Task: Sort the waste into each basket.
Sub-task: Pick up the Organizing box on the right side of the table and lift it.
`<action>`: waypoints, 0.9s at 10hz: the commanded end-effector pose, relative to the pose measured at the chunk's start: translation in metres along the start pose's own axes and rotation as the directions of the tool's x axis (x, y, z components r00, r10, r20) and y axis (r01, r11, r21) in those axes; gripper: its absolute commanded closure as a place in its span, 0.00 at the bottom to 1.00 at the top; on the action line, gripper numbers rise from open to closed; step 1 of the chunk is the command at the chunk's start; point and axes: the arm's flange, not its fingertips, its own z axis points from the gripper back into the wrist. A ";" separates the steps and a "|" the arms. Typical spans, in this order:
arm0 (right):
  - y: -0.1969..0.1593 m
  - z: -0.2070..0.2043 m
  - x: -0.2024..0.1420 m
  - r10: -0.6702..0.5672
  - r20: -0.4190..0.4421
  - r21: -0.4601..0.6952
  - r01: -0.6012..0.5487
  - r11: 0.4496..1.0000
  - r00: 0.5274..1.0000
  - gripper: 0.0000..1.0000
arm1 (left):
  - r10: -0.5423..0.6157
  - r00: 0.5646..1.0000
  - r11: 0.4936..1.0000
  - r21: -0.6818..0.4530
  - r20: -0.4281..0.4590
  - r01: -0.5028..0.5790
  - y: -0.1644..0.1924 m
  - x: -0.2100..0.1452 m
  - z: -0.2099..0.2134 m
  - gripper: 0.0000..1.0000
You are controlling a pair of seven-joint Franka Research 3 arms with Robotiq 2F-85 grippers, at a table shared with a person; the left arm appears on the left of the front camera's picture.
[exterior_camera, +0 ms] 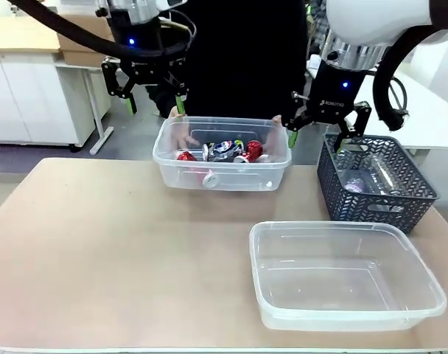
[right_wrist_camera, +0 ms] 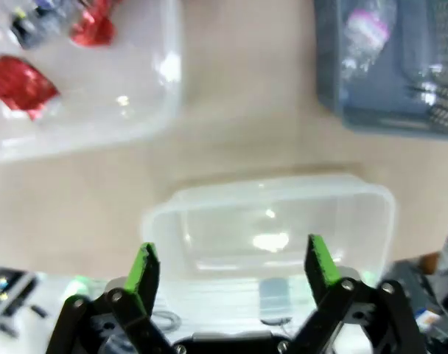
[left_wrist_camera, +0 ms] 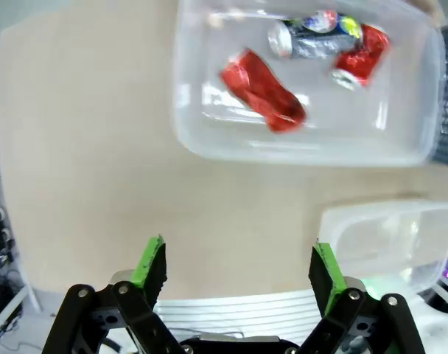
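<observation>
The far clear basket point(exterior_camera: 162, 164) holds several crushed cans point(exterior_camera: 228, 150), red and blue-white. In the left wrist view a red can point(left_wrist_camera: 262, 90), a blue-white can point(left_wrist_camera: 312, 33) and another red can point(left_wrist_camera: 360, 55) lie inside this basket point(left_wrist_camera: 191, 136). The near clear basket point(exterior_camera: 262, 299) is empty, as the right wrist view point(right_wrist_camera: 209, 203) also shows. My left gripper point(exterior_camera: 155, 108) hangs open above the far basket's left end. My right gripper point(exterior_camera: 316, 144) hangs open between the far basket and a dark lattice basket point(exterior_camera: 334, 193), where clear plastic bottles point(exterior_camera: 360, 181) lie.
A person in dark clothing point(exterior_camera: 239, 51) stands behind the far basket, with hands point(exterior_camera: 181, 134) at its back rim. The lattice basket point(right_wrist_camera: 334, 81) shows a labelled bottle point(right_wrist_camera: 368, 29). Bare tabletop point(exterior_camera: 99, 243) spreads to the left and front.
</observation>
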 end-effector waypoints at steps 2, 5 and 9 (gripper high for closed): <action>-0.113 -0.012 -0.080 0.047 0.003 -0.093 -0.047 0.995 0.999 0.00 | -0.027 0.986 0.994 -0.109 -0.164 0.009 -0.111 -0.046 -0.050 0.00; -0.150 -0.035 -0.075 0.169 0.040 0.162 -0.174 0.971 0.985 0.00 | -0.116 0.901 0.993 -0.073 -0.418 0.093 -0.146 -0.080 -0.112 0.00; -0.142 -0.032 -0.093 0.083 -0.016 0.015 -0.082 0.996 0.996 0.00 | -0.079 0.950 0.996 -0.073 -0.302 0.060 -0.164 -0.096 -0.114 0.00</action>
